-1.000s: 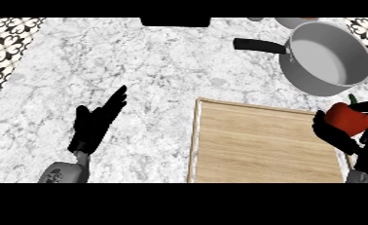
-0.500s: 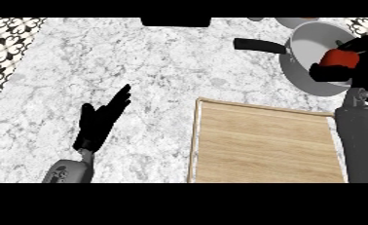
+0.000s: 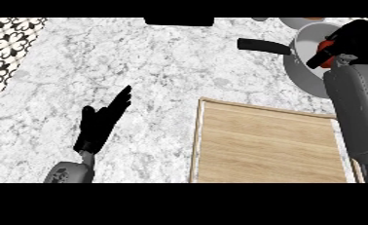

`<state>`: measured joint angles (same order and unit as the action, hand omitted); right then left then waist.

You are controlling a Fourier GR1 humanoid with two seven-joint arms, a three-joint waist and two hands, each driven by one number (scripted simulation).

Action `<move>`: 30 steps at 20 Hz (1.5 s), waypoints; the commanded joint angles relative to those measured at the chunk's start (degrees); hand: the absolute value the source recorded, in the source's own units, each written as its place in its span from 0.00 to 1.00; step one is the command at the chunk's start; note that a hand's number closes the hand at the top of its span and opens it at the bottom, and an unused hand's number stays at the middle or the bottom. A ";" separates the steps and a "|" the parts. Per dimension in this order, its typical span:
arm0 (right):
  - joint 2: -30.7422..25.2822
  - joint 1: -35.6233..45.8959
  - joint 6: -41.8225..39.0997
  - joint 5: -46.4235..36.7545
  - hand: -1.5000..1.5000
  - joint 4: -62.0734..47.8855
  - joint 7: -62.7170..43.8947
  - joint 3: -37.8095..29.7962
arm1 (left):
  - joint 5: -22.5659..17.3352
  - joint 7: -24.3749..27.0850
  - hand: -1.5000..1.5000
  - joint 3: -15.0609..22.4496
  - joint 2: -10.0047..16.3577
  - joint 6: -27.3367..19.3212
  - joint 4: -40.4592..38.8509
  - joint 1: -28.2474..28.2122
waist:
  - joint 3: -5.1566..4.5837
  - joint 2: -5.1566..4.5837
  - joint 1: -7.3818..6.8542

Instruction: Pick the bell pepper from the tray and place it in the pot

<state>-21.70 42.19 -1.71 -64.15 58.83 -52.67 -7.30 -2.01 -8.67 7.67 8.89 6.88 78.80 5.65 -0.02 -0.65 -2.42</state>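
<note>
Left hand [image 3: 99,122]: lower left of frame, open, my fingers straight, pointing up and to the right. Left forearm [image 3: 68,173] enters at the bottom edge just below it.

Right forearm [image 3: 349,107]: runs up the right edge. Right hand [image 3: 352,36]: upper right corner, fingers curled round the bell pepper [image 3: 325,53].

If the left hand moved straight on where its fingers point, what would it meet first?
Probably the dark block at the far edge of the counter. The left hand points up and slightly right, with only bare marble between. Depth is unclear; it might pass above.
</note>
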 commanded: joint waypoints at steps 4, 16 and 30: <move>2.38 7.27 -6.08 5.47 1.00 -19.35 -2.97 -6.78 | -0.77 -1.52 0.50 -0.61 0.62 0.64 2.75 0.23 | 0.13 -0.32 -0.91; 3.30 12.63 20.26 7.58 0.00 -24.45 8.31 -13.42 | -0.41 -1.37 0.50 -1.12 0.13 0.68 0.81 1.52 | 0.24 -0.45 -0.10; 4.74 9.04 54.41 12.06 0.00 -11.32 17.53 -20.41 | 0.60 2.94 0.50 -1.75 -0.03 0.24 -0.58 -3.19 | 0.01 0.76 2.48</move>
<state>-18.08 53.00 46.44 -53.73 42.58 -36.71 -27.11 -2.31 -8.68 6.14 9.18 7.67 79.75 4.27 0.08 -0.34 -1.11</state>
